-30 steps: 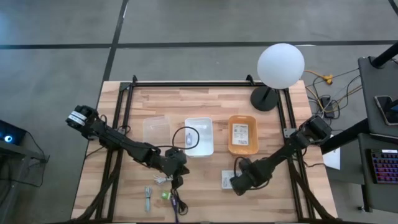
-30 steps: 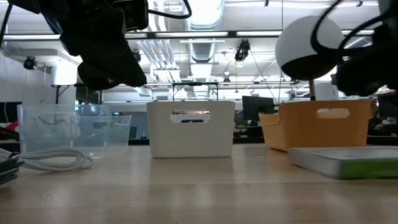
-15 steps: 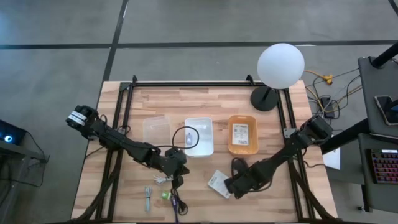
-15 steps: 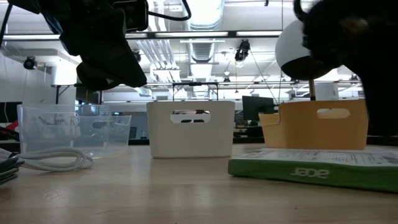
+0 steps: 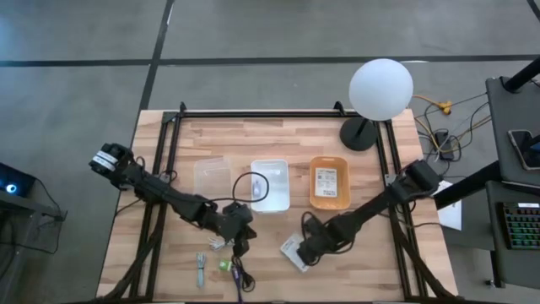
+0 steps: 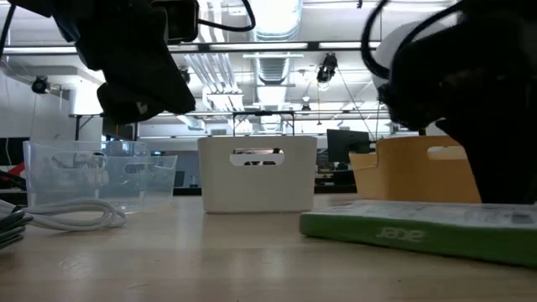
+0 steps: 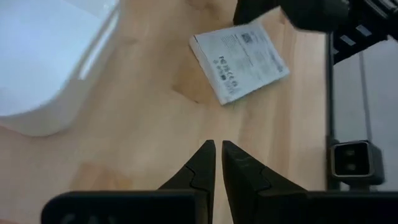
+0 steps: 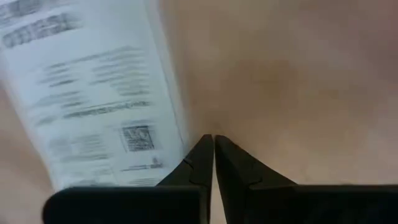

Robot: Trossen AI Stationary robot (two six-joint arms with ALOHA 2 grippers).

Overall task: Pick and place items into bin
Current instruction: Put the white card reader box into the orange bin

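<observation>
A white printed packet [image 5: 294, 251] with a green edge [image 6: 411, 232] lies flat on the table near the front. My right gripper [image 5: 309, 245] is shut, low at the packet's right side; its fingertips [image 8: 213, 138] stand at the packet's edge. My left gripper [image 5: 240, 228] is shut and empty [image 7: 217, 146], above the table's left front. Below it lie a pale string bundle [image 5: 221, 243], a tied grey-blue cable bundle [image 5: 201, 268], a tiny green piece [image 5: 225, 265] and a black cable [image 5: 241, 272]. My right gripper pushes the packet's long edge [image 8: 179, 121] with the outer side of one shut finger [image 8: 200, 148]. The fingers come slanting down from the table's right side. The packet lies flat on the table.
Three trays stand in a row mid-table: a clear one [image 5: 213, 177], a white one [image 5: 272, 196] with a small pale thing in it, and an orange one [image 5: 329, 200] with a card in it. A lamp with a white globe [image 5: 380, 89] stands at the far right.
My right gripper has gone toward the table's left edge and a little toward its near edge, shut all the while. The packet has slid along the table ahead of it toward the left and has turned about, staying flat.
</observation>
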